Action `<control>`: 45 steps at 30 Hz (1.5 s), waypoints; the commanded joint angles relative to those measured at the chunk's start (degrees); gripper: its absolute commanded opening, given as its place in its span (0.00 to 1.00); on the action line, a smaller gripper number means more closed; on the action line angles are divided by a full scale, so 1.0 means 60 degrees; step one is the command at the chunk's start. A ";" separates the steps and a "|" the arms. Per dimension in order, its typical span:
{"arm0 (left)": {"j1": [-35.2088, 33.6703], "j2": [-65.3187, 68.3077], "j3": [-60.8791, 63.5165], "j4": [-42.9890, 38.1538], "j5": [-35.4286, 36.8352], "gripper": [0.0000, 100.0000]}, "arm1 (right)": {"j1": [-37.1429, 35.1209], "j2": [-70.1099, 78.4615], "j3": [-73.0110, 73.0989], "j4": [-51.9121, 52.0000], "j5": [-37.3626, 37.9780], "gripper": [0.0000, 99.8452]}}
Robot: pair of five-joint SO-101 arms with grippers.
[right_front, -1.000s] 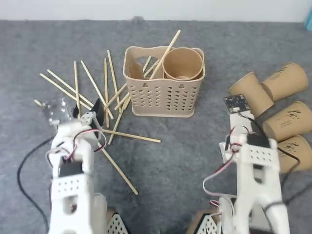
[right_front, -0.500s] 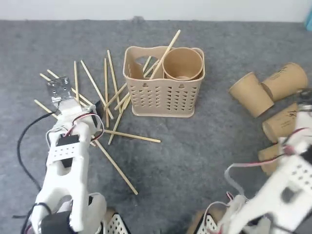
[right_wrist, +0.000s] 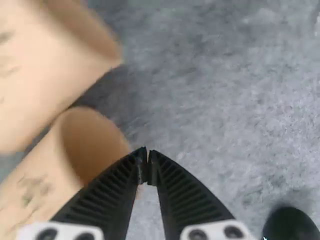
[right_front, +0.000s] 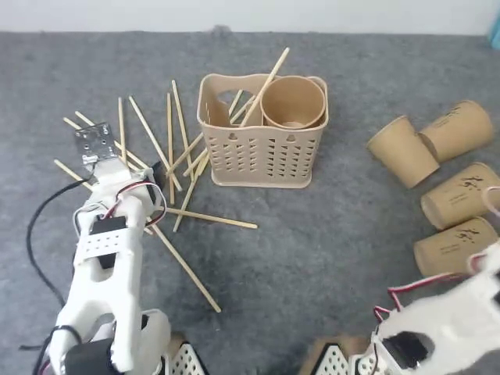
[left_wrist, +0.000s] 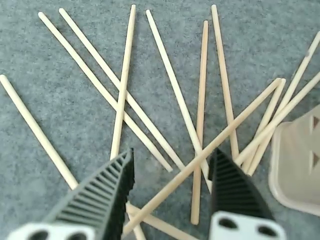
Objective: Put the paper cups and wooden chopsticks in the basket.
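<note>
Left gripper (left_wrist: 170, 160): spread over crossed chopsticks (left_wrist: 200, 158); may snag several.
Right gripper (right_wrist: 144, 156): pressed together; may nudge paper cup (right_wrist: 90, 145) rolling.

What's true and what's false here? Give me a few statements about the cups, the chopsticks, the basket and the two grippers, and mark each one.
1. One upright cup stands in the basket. True.
2. The left gripper is shut on a chopstick. False: it is open over the loose chopsticks and holds nothing.
3. Four lying cups rest on their sides on the table, off to one side of the basket. True.
4. The right gripper is wide open. False: it is shut with nothing in it, next to the mouth of a nearby cup.
5. The basket holds no chopsticks. False: leaning chopsticks stick out of it.
</note>
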 commanded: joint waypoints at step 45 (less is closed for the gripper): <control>-0.0088 0.0044 -0.0198 -0.0967 -0.0103 0.01 | -0.5473 -1.1495 0.5758 0.3187 -0.0689 0.12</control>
